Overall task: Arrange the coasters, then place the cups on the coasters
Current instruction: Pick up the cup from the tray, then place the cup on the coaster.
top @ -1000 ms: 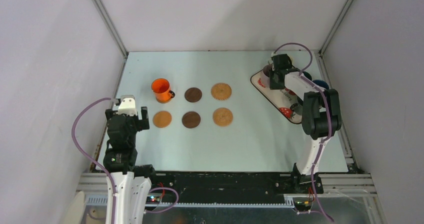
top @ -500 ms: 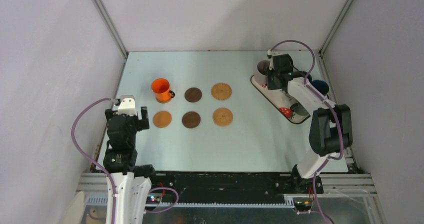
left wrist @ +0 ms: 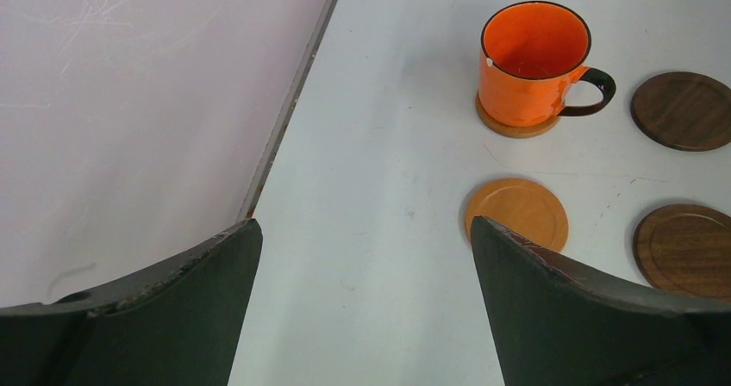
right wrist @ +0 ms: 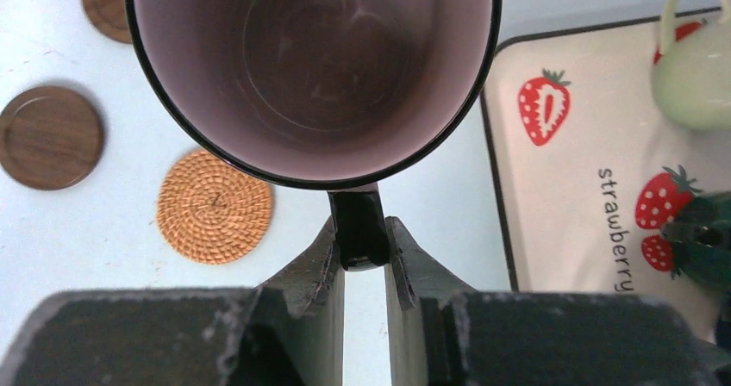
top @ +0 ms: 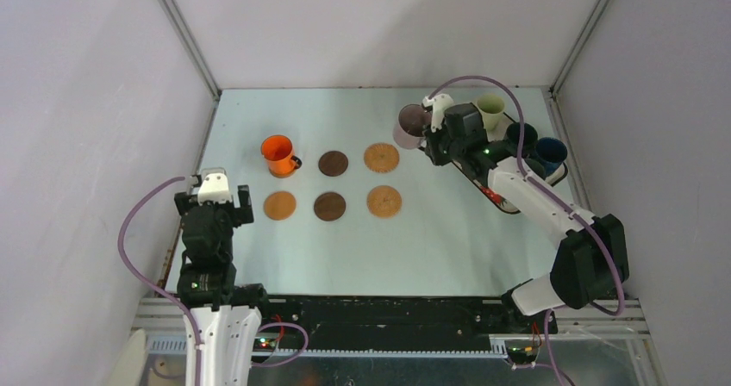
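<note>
The pale mauve cup (top: 409, 126) hangs above the table, left of the tray and right of the back woven coaster (top: 381, 157). My right gripper (top: 428, 136) is shut on its dark handle (right wrist: 358, 227). From the right wrist, the cup (right wrist: 315, 67) fills the top and a woven coaster (right wrist: 214, 205) lies below it. An orange cup (top: 278, 155) stands on a tan coaster. Other coasters lie bare: dark brown (top: 333, 163), tan (top: 279, 205), dark brown (top: 329, 206), woven (top: 384, 201), woven. My left gripper (top: 215, 198) is open and holds nothing, near the tan coaster (left wrist: 517, 214).
The white strawberry-print tray (top: 496, 192) sits at the back right and carries a pale green cup (top: 490, 106), a dark green cup (top: 520, 133) and a navy blue cup (top: 550, 151). Side walls close in the table left and right.
My right arm has lifted the mauve cup off the tray and carried it left toward the coasters. The left arm has barely shifted.
</note>
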Robot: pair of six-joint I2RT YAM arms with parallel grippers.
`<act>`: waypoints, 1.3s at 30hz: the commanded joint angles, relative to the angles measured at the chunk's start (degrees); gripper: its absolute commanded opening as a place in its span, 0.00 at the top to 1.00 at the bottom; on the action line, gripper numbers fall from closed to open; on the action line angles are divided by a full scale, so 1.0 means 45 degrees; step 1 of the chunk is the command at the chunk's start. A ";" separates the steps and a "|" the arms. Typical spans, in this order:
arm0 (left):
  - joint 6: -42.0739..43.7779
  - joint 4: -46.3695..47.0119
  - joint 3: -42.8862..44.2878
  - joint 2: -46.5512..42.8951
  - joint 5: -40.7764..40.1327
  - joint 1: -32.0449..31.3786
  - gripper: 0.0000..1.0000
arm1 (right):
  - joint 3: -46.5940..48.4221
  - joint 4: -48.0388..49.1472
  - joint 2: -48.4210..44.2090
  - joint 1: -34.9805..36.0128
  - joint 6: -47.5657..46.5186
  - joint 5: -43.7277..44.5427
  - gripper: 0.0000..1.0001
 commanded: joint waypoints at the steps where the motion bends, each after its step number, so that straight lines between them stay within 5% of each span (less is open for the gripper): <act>1: 0.0207 0.0451 -0.0178 0.0172 -0.0163 0.0068 0.02 | 0.0119 0.1460 -0.0839 0.0767 -0.0269 -0.0796 1.00; 21: 0.0237 0.0683 -0.0310 -0.0047 -0.0679 0.0054 0.02 | -0.0117 0.2292 0.1046 0.5621 -0.1529 0.0467 1.00; 39: 0.0235 0.0628 -0.0291 -0.0221 -0.0663 0.0078 0.02 | -0.0098 0.2536 0.1352 0.5903 -0.1853 0.1241 1.00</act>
